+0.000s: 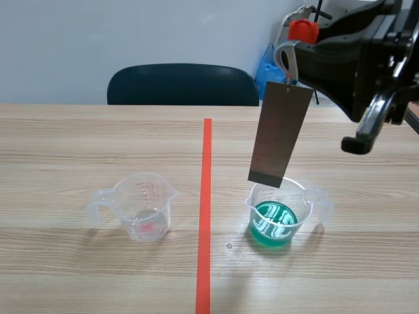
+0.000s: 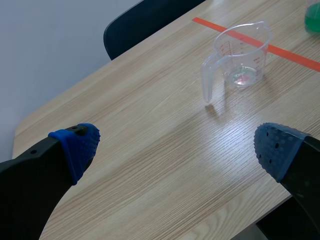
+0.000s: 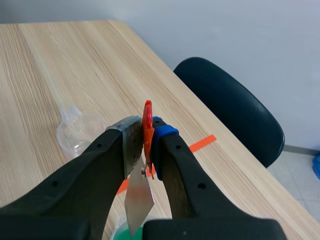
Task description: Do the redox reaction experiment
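Across the wood table (image 1: 59, 281) I note one red tape line (image 1: 205, 216); a dark chair (image 1: 183, 85) and pale wall (image 1: 98, 33) stand beyond. Right gripper (image 3: 145, 130) pinches an orange clip (image 3: 147, 112) carrying the plate (image 1: 280, 134), hung over the green beaker (image 1: 278, 222); whether its tip enters the rim, I cannot tell. Left gripper (image 2: 175, 145) spread, well apart from the clear beaker (image 2: 243, 55).
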Available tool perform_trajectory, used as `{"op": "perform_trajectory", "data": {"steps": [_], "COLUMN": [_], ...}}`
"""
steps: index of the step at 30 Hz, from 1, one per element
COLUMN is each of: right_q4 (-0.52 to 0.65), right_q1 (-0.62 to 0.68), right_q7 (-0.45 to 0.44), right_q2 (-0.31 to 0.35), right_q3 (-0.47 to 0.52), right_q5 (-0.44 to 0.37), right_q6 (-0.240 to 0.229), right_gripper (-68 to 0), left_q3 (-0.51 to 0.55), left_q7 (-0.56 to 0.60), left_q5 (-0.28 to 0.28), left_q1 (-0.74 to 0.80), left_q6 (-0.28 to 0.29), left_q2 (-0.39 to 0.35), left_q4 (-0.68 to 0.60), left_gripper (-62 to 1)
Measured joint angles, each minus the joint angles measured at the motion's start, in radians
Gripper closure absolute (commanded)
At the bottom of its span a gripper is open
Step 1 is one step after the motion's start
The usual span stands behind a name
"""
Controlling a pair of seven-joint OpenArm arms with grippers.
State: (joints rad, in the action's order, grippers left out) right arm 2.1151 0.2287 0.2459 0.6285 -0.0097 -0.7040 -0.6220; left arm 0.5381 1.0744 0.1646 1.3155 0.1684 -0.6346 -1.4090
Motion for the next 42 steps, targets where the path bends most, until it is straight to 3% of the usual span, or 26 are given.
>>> {"op": "perform_trajectory", "data": {"steps": [11,25,38,42], "right_q4": [-0.098,-0.291,-0.323,-0.323], "right_q1": [-0.233,-0.508,-0.569,-0.569], "right_q7": [0.056,0.129,0.149,0.180], "right_q2": [-0.054,-0.233,-0.377,-0.410], "right_q3": [-0.211,-0.444,-0.629,-0.661], "right_q5": [0.000,0.014,0.103,0.113], "right_q6": [0.027,0.031,0.031,0.057], "right_gripper": [-0.6,-0.6,-0.6,-0.6], "left_q3": [0.000,0.000,0.000,0.000], "left_q7": [-0.001,0.000,0.000,0.000], "left_q5": [0.000,0.000,0.000,0.000], "left_q1": [0.000,0.000,0.000,0.000], "left_q6": [0.000,0.000,0.000,0.000], "left_q2": [0.000,0.000,0.000,0.000], "left_q4": [0.000,0.000,0.000,0.000], "left_gripper": [-62.3,-62.3,-62.3,-62.3]}}
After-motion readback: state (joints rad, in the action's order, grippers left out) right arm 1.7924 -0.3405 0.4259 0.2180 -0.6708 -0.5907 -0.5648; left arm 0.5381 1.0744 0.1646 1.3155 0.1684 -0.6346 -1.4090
